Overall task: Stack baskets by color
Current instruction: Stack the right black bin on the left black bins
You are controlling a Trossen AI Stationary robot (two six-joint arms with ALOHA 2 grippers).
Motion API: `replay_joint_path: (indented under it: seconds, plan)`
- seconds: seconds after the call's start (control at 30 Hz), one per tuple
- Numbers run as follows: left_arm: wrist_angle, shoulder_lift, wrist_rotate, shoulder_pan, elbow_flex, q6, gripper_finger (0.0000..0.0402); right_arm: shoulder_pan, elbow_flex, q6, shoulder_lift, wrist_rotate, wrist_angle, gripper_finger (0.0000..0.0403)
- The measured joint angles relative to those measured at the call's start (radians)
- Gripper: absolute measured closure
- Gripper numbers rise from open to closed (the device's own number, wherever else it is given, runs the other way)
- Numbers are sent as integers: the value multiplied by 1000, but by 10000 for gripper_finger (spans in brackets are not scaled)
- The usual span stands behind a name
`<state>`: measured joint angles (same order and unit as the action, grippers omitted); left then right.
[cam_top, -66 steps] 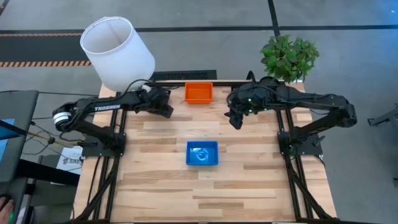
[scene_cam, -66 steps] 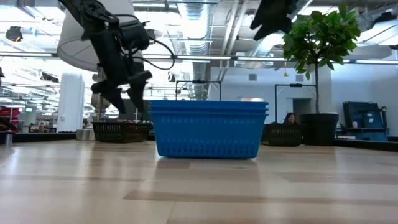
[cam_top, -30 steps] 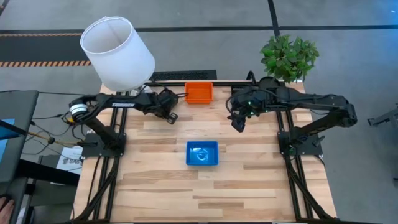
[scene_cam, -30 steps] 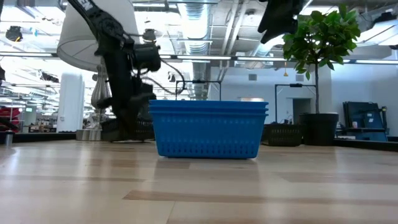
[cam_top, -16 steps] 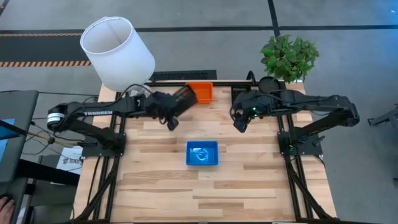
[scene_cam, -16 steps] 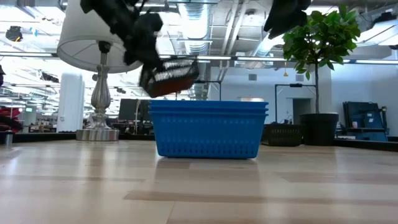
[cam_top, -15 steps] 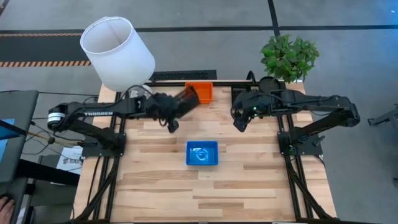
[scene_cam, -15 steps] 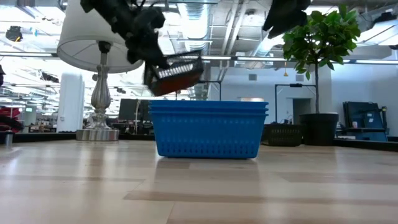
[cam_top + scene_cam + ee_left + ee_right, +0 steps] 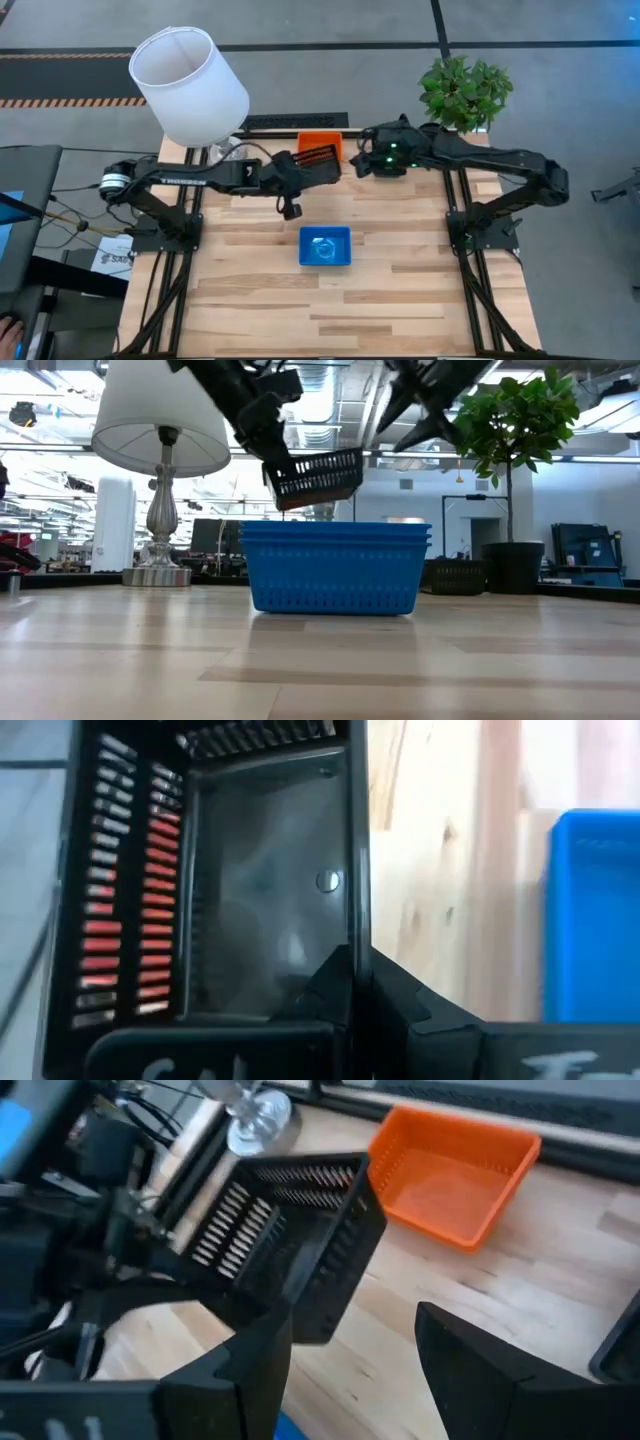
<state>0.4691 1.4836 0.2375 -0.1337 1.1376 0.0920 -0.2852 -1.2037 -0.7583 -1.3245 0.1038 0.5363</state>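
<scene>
My left gripper (image 9: 296, 174) is shut on a black mesh basket (image 9: 316, 160), held in the air above the table's far middle; the low view shows that basket (image 9: 318, 478) tilted, higher than the stack of blue baskets (image 9: 335, 567). The blue stack (image 9: 325, 247) rests on its base at the table's centre. An orange basket (image 9: 455, 1172) sits on the table by the far edge, partly hidden in the high view by the black one. My right gripper (image 9: 350, 1370) is open, just right of the black basket (image 9: 290, 1240), touching nothing. My left gripper pinches one side wall of the black basket at its rim (image 9: 352, 935), one finger (image 9: 325, 988) inside the basket and one outside. The fingers come slanting down from the table's left side. The basket is lifted clear of the table and tilted.
A white lampshade (image 9: 190, 85) on a silver lamp base (image 9: 160, 572) stands at the far left corner. A potted plant (image 9: 465, 92) stands at the far right corner. Bare wooden tabletop (image 9: 330, 310) lies in front of the blue stack.
My left gripper has risen from the table's far left and swung toward the right, rolling its wrist, with the black basket lifted clear and tilted. My right gripper has moved toward the far edge and left, toward that basket, and rolled, staying open.
</scene>
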Motion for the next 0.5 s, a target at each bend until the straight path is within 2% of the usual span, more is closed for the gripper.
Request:
replay_joint_path:
  seconds: [0.27, 0.5]
  plan:
    - [180, 141, 60, 0, 173, 47, 401, -14, 0, -11, -43, -1, -18, 171]
    - [159, 168, 58, 9, 225, 81, 401, -40, 1, -21, -106, 7, -27, 171]
